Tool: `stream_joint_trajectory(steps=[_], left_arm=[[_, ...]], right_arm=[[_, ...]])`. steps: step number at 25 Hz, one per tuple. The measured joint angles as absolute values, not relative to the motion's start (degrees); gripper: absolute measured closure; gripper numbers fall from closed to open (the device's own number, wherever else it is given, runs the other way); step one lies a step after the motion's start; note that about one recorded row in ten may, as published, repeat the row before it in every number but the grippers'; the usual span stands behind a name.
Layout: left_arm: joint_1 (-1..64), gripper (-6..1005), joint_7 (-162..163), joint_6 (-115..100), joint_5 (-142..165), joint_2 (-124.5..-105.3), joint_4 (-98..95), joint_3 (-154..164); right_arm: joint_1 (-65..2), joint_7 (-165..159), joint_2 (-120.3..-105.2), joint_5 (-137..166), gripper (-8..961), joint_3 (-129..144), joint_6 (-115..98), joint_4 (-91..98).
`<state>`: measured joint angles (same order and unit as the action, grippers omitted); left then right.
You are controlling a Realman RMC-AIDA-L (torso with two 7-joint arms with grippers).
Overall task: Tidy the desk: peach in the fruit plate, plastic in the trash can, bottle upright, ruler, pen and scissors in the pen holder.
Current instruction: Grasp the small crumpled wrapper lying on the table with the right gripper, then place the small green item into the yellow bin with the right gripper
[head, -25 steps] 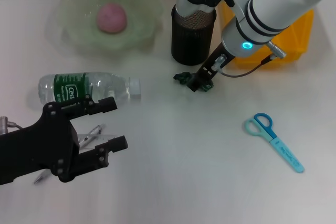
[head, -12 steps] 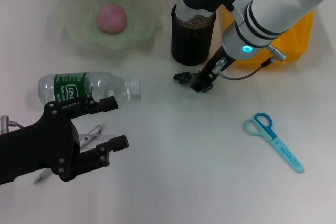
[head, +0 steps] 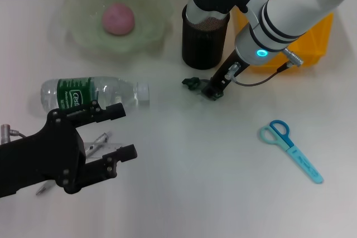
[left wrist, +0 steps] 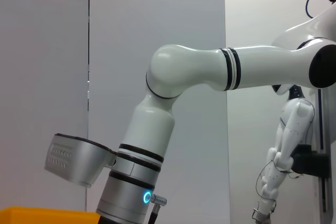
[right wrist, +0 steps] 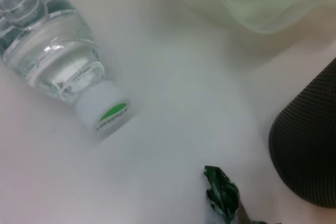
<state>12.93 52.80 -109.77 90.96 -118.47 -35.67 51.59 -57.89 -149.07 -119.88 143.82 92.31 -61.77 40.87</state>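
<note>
The pink peach [head: 118,18] lies in the green fruit plate [head: 78,37]. A clear bottle [head: 92,93] with a green label lies on its side; its cap [right wrist: 107,115] shows in the right wrist view. My right gripper [head: 213,88] is low in front of the black mesh pen holder [head: 204,40], closing on the crumpled green plastic [head: 191,82], which also shows close up as plastic [right wrist: 221,195]. Blue scissors [head: 290,150] lie flat at the right. My left gripper [head: 120,132] is open just in front of the bottle, over a silver pen [head: 99,139]. A clear ruler lies by the pen.
The yellow trash can [head: 298,43] stands behind my right arm, right of the pen holder. The left wrist view shows the right arm [left wrist: 184,77] against a wall and a corner of the trash can [left wrist: 31,216]. Bare desk lies between the bottle and the scissors.
My right gripper has shifted slightly left and away, closing on the green plastic. The left arm has not moved.
</note>
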Motion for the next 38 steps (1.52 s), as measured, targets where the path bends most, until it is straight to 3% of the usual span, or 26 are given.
stream_joint_trajectory(steps=[20,23,33,38], left_arm=[[13.0,364,52.7,-109.7,90.9,-118.47,-35.6,50.9],[13.1,364,52.6,-109.7,90.9,-118.47,-35.6,50.9],[13.1,365,52.6,-109.9,90.8,-118.39,-35.6,49.7],[13.1,365,52.6,-110.0,90.8,-118.38,-35.6,49.4]], right_arm=[[-57.5,-148.7,-119.88,143.8,694,92.9,-61.1,41.3],[-57.0,-148.7,-119.88,143.8,760,92.9,-61.1,41.8],[-51.8,-149.0,-119.87,143.8,760,92.5,-63.5,49.9],[-45.6,-148.8,-119.71,142.8,760,92.4,-64.3,57.6]])
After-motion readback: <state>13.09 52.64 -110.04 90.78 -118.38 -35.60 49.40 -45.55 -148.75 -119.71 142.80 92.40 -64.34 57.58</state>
